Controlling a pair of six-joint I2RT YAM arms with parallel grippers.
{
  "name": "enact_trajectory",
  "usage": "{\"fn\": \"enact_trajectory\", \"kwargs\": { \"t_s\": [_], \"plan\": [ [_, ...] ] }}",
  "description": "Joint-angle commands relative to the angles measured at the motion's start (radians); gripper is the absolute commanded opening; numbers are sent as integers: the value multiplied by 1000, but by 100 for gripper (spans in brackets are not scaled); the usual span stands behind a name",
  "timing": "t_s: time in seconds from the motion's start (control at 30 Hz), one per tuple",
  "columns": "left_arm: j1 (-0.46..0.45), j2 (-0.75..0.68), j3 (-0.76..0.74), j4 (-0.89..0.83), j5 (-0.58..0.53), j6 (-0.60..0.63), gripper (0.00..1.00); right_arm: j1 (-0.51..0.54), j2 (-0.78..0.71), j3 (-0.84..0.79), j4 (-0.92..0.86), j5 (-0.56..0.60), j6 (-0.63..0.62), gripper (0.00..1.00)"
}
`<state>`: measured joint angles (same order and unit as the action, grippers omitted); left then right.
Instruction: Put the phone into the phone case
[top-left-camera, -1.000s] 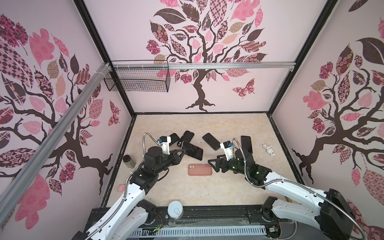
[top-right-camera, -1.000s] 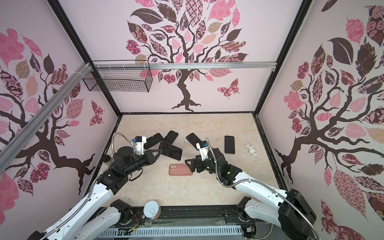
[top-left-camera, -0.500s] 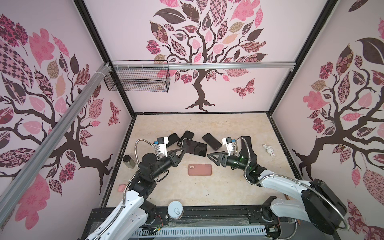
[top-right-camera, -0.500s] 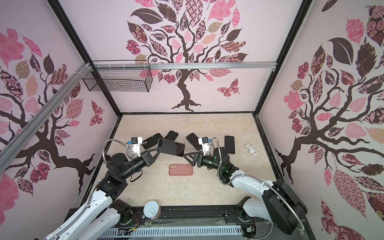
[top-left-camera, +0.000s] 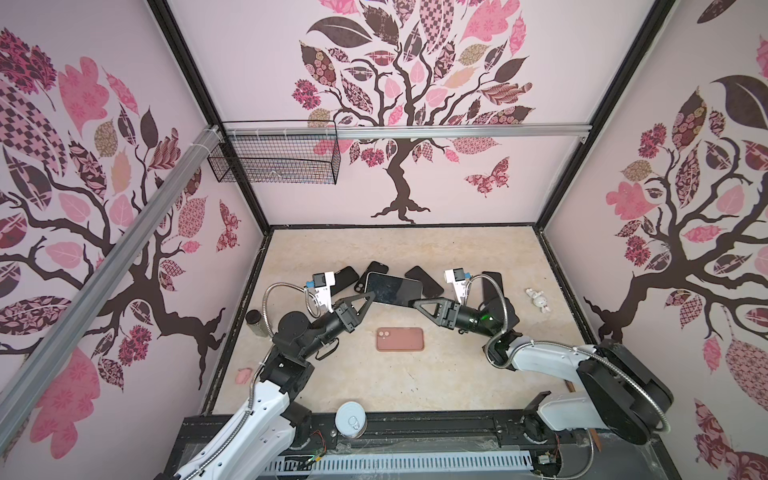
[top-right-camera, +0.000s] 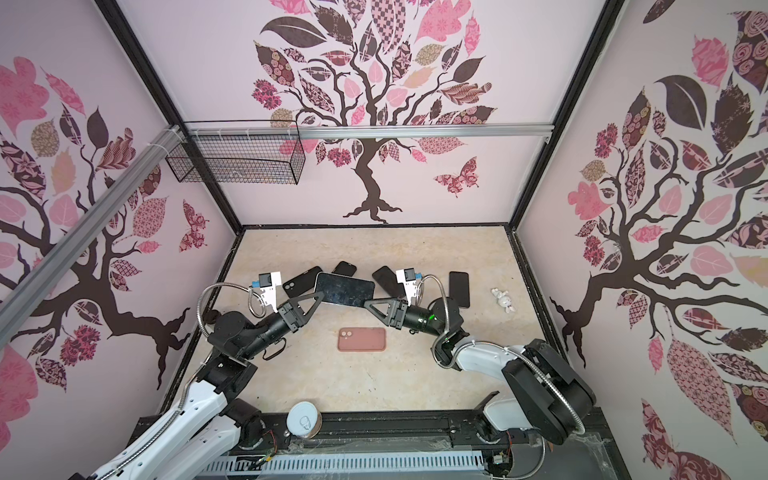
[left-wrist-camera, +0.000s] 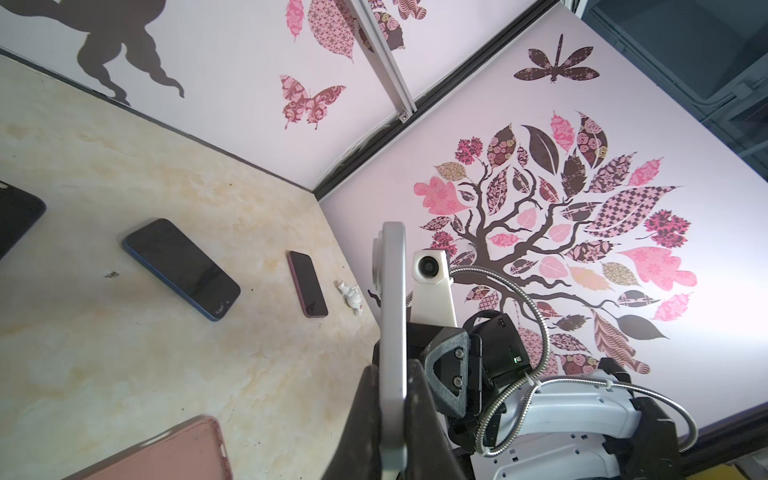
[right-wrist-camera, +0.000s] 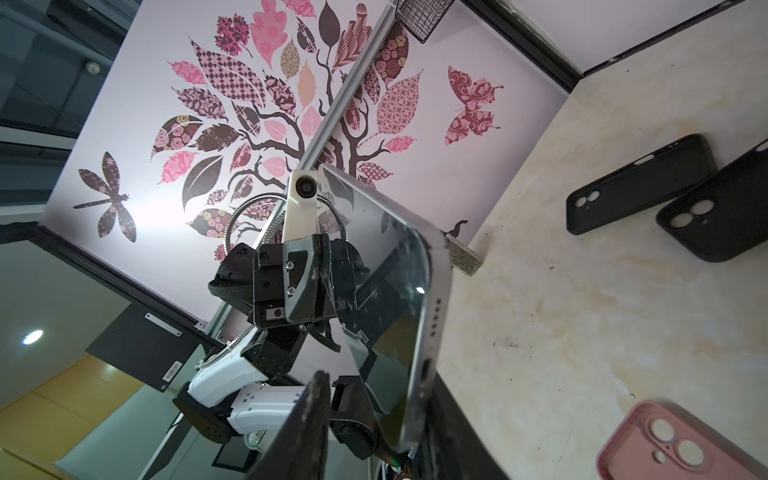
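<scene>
1. Left gripper (top-left-camera: 368, 296): clenched on one short end of the phone (top-left-camera: 392, 289). The left wrist view shows its silver edge pinched between my pads.
2. Right gripper (top-left-camera: 415, 302): at the opposite short end, jaws straddling the phone but not clamped. In the right wrist view one finger (right-wrist-camera: 318, 407) stands off the glass with a visible gap.
3. The phone is held clear of the table (top-left-camera: 415, 386), spanning between my two grippers. Its screen faces up and its long axis runs across the scene.
4. Phone case (top-left-camera: 400, 339): pink, lying flat on the table with its lens cutout toward my left. It sits nearer my bases than the held phone and is apart from both grippers (I can't tell which face is up).
5. Behind the held phone are two black cases (right-wrist-camera: 640, 187), a blue-edged phone (left-wrist-camera: 180, 268) and a slimmer dark phone (left-wrist-camera: 307, 284), all flat on the table.
6. The surface is beige and marbled. On it:
   - a white figurine (top-left-camera: 539, 300) on the right
   - a dark cylinder (top-left-camera: 254, 322) by the left wall
   - a small pink lump (top-left-camera: 243, 375) near it
   - a pull-tab can (top-left-camera: 351, 419) at the front rail
7. The walls are pale pink with tree, leaf and butterfly decals. A wire basket (top-left-camera: 274, 160) hangs off an aluminium rail at the back left.
</scene>
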<state>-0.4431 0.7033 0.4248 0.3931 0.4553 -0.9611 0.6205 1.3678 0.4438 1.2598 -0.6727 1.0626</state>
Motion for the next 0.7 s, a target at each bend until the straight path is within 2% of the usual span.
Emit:
{"fn": "enact_trajectory", "kwargs": {
  "t_s": [0.0, 0.3, 0.67],
  "plan": [
    [5, -4, -20, 127, 14, -36, 0, -1, 20, 24, 128, -27, 51, 36],
    [4, -1, -23, 142, 23, -60, 0, -1, 32, 32, 213, -17, 77, 28],
    [5, -5, -15, 134, 42, -79, 0, -1, 100, 59, 311, 5, 124, 25]
  ]
}}
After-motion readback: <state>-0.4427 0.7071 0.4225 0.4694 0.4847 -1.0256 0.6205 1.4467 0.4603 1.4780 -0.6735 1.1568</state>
